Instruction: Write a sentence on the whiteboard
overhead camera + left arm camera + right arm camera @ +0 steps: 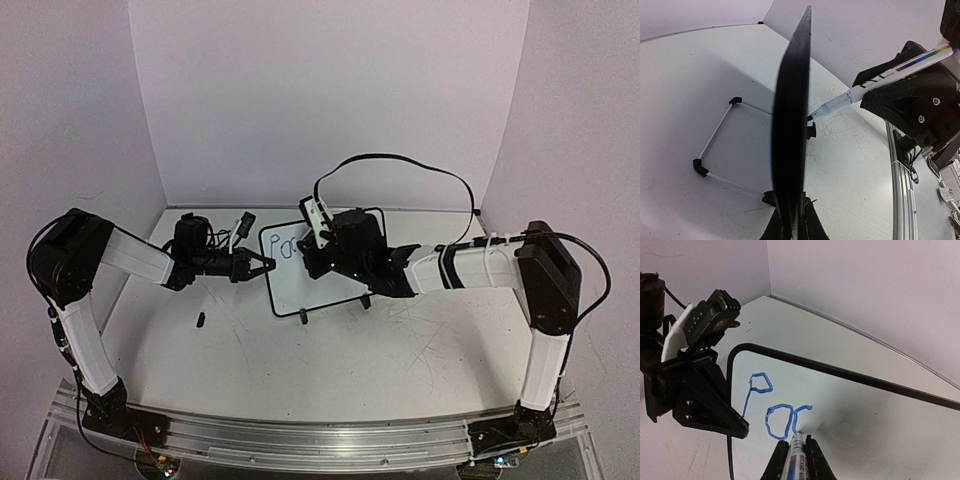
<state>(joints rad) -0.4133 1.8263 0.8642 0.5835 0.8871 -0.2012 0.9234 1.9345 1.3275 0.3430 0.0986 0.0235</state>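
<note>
The whiteboard (290,285) stands upright at the table's middle, with a black frame and small black feet. My left gripper (262,266) is shut on its left edge; in the left wrist view the board (792,125) shows edge-on between the fingers (815,225). My right gripper (797,445) is shut on a white marker (796,462), whose tip touches the board face (875,410). The sentence (772,407) is blue writing reading "Po" plus a curved stroke that ends at the tip. The marker also shows in the left wrist view (880,80).
A small black cap (200,320) lies on the table left of the board. The board's wire stand (720,135) rests on the table behind it. A black cable (400,160) loops above the right arm. White walls close the back and sides.
</note>
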